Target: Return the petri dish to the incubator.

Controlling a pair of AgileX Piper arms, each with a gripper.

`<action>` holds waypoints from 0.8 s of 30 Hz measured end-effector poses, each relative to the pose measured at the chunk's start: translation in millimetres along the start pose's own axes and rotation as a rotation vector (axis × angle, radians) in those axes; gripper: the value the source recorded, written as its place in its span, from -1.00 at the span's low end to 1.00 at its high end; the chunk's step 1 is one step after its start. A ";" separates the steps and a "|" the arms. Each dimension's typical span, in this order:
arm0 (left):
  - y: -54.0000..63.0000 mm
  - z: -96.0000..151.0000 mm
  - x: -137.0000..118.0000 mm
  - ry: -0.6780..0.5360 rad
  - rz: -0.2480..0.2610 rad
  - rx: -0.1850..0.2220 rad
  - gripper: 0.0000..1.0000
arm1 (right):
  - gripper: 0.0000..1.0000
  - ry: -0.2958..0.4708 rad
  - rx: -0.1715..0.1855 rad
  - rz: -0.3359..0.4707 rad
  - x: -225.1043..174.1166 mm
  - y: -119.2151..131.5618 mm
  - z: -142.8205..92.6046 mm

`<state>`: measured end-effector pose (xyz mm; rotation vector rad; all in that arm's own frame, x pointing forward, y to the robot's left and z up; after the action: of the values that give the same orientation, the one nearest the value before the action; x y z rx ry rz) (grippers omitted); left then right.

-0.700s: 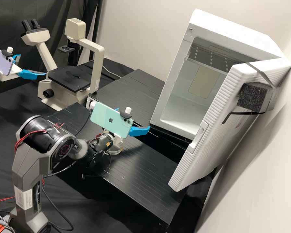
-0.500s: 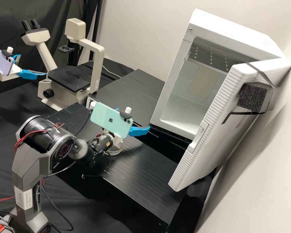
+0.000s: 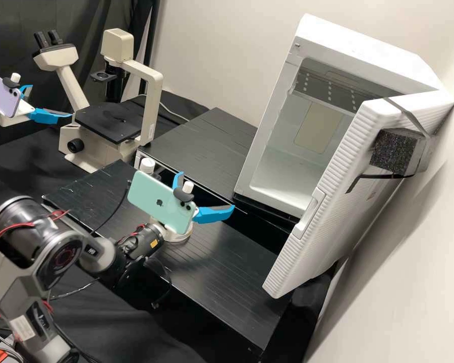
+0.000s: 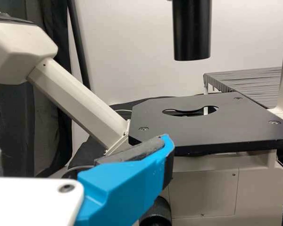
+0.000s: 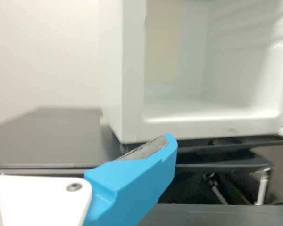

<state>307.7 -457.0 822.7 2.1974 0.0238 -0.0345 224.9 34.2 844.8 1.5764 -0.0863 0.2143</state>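
White incubator walls rise on the right of our scene, and its ribbed door hangs wide open toward the near right. A grey perforated shelf sits high within. Strapped to the door's outer side we see a dark foam block.

Our right gripper is open above the near black platform, well left of the door, its two blue fingers spread and pointing toward the incubator. A mint phone is mounted on it. Just below that gripper, partly hidden, a pale round thing shows at the platform; we cannot tell whether it is the petri dish or part of the arm, so we cannot place the dish.

At far left, our left gripper is open too, fingers apart, carrying a purple phone. It points toward the cream microscope, near the black stage. In the left wrist view we make out the stage's rounded cutout.
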 end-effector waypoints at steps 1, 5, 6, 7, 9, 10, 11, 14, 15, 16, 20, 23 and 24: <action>0.0 0.0 0.0 0.000 0.000 0.000 1.00 | 1.00 0.012 0.012 0.008 -8.1 0.4 -0.1; 0.0 0.0 0.0 0.000 0.000 0.000 1.00 | 1.00 0.035 0.034 -0.006 -36.9 -2.9 -1.5; 0.0 0.0 0.0 0.000 0.000 0.000 1.00 | 1.00 0.032 0.041 -0.021 -44.6 -6.0 -1.1; 0.0 0.0 0.0 0.000 0.000 0.000 1.00 | 1.00 0.035 0.045 -0.040 -50.6 -9.5 -1.4; 0.0 0.0 0.0 0.000 0.000 0.000 1.00 | 1.00 0.049 0.055 -0.070 -56.1 -14.9 -4.0; 0.0 0.0 0.0 0.000 0.000 0.000 1.00 | 1.00 0.056 0.063 -0.084 -57.6 -17.7 -5.7; 0.0 0.0 0.0 0.000 0.000 0.000 1.00 | 1.00 0.059 0.067 -0.095 -58.3 -19.7 -7.7; 0.0 0.0 0.0 0.000 0.000 0.000 1.00 | 1.00 0.035 0.067 -0.130 -61.4 -23.5 -10.6; 0.0 0.0 0.0 0.000 0.000 0.000 1.00 | 1.00 0.023 0.064 -0.140 -62.6 -24.0 -11.1; 0.0 0.0 0.0 0.000 0.000 0.000 1.00 | 1.00 0.011 0.062 -0.150 -63.5 -24.7 -11.1; 0.0 0.0 0.0 0.000 0.000 0.000 1.00 | 1.00 -0.031 0.062 -0.145 -66.4 -24.2 -11.4; 0.0 0.0 0.0 0.000 0.000 0.000 1.00 | 1.00 -0.059 0.063 -0.144 -68.1 -24.3 -10.9; 0.0 0.0 0.0 0.000 0.000 0.000 1.00 | 1.00 -0.063 0.059 -0.151 -68.6 -25.0 -11.0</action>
<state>307.7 -457.0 822.7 2.1974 0.0238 -0.0345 161.7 40.2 807.3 1.6412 -0.0098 0.0488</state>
